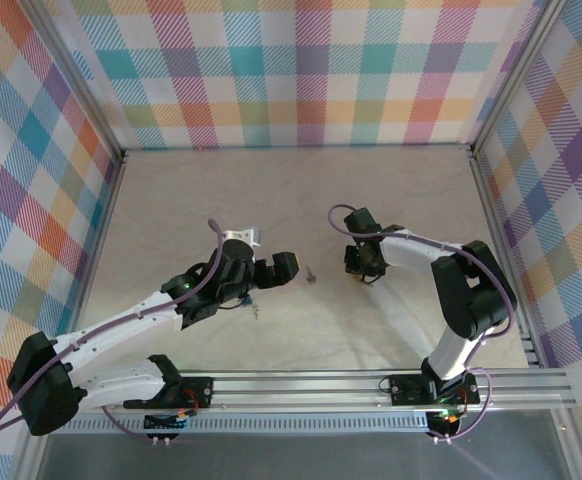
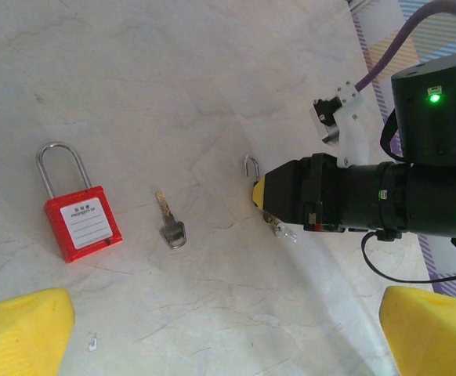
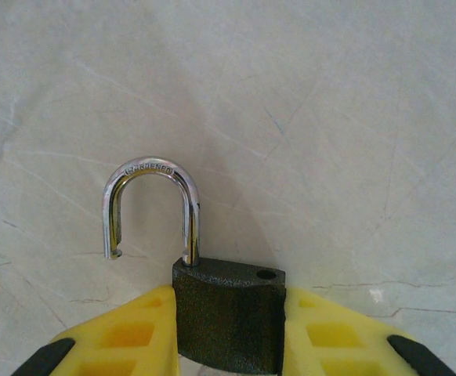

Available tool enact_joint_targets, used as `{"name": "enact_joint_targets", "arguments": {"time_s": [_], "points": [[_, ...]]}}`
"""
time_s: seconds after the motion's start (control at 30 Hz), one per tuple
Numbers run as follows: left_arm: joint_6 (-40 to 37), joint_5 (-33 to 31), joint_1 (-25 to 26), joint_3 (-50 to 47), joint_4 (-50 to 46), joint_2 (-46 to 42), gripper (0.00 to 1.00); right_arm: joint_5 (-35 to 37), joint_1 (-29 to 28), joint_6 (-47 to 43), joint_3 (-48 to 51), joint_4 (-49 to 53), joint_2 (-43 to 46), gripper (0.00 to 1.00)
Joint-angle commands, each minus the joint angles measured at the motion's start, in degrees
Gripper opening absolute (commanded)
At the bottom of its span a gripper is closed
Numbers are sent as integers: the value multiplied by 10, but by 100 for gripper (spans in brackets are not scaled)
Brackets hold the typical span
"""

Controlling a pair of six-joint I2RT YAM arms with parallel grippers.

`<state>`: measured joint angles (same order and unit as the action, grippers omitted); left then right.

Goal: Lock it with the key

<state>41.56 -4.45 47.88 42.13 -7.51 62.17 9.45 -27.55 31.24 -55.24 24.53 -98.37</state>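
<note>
Right jaws pinch dark pebbled padlock point(image 3: 228, 317), chrome shackle point(image 3: 153, 168) open; left jaws spread.

A pale marbled table point(image 2: 212, 63) carries a red padlock point(image 2: 81, 223) and a loose key point(image 2: 171, 223).

Overhead overview; wrist close-ups sharing one padlock point(image 3: 228, 317)

Left gripper point(image 2: 228, 333) spread wide, right gripper point(image 3: 228, 305) clamped.
</note>
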Motion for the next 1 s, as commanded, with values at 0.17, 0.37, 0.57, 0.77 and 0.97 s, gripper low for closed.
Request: {"name": "enact_joint_targets", "arguments": {"time_s": [0.17,0.37,0.57,0.77,0.97], "points": [[-6,-8,6,-10,-1,-9,100,20,4,0,11,10,-70,53],[-6,-9,6,-10,-2,-11,100,19,4,2,15,4,-75,28],[-7,-10,6,-10,-3,-13,100,24,3,7,22,2,-56,19],[-4,-4,6,-12,7,-4,100,24,-5,2,24,10,-19,16],[11,0,6,-16,27,11,100,-4,-23,-4,59,-16,39,20]]}}
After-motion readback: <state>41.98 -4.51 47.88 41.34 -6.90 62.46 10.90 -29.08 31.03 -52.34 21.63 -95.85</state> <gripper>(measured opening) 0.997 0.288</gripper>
